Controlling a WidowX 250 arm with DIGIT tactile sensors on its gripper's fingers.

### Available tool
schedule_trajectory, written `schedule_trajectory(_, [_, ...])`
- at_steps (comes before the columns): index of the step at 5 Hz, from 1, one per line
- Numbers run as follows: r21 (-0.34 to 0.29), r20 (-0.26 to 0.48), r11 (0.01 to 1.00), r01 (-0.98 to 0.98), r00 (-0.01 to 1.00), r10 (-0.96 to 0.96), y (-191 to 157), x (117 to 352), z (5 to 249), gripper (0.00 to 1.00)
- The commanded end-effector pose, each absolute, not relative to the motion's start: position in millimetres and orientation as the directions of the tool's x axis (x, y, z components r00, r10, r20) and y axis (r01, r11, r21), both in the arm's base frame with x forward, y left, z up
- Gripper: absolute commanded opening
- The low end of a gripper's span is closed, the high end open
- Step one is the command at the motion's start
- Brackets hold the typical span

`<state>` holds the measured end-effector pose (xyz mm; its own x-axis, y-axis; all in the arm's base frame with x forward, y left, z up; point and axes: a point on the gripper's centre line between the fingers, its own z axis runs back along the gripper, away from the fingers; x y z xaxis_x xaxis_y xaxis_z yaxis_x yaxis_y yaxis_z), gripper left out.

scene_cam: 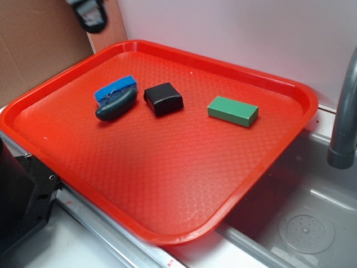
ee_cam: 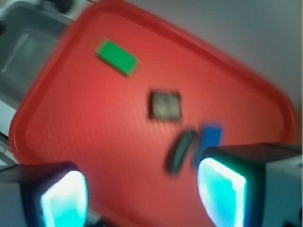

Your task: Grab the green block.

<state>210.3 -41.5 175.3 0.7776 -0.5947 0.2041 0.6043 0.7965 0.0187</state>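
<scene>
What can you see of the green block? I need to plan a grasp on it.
The green block is a small flat rectangular brick with a bright green top and darker green sides, plain and hard-looking. It lies flat on the red tray, to the right of the black block and apart from it. Nothing touches it but the tray. The gripper is open and far from it.

- Your black gripper (ee_cam: 142, 194) in the wrist view: two dark, boxy fingers with rounded corners, blurred.
- Inner finger pads (ee_cam: 64, 198) glow bright cyan-white, glossy looking.
- Right-hand finger sits on a grey block-like housing (ee_cam: 284, 189).
- Exterior view: only a black, rounded, strap-like robot part (scene_cam: 89, 14) at the top edge; detail too blurred to tell.
</scene>
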Motion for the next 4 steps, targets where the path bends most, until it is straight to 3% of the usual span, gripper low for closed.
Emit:
schedule_trajectory(1, [0.048,0.305,0.545,0.837,0.507,-0.806,-66.3,263.4,150.9,1.00])
schedule_trajectory(3, [0.017,0.302,0.409,0.912,0.386,-0.872,-86.2,301.5,105.1,1.00])
schedule_trajectory(4, [0.016,0.286,0.307,0.952,0.290,-0.913,-98.8,305.1,77.0,1.00])
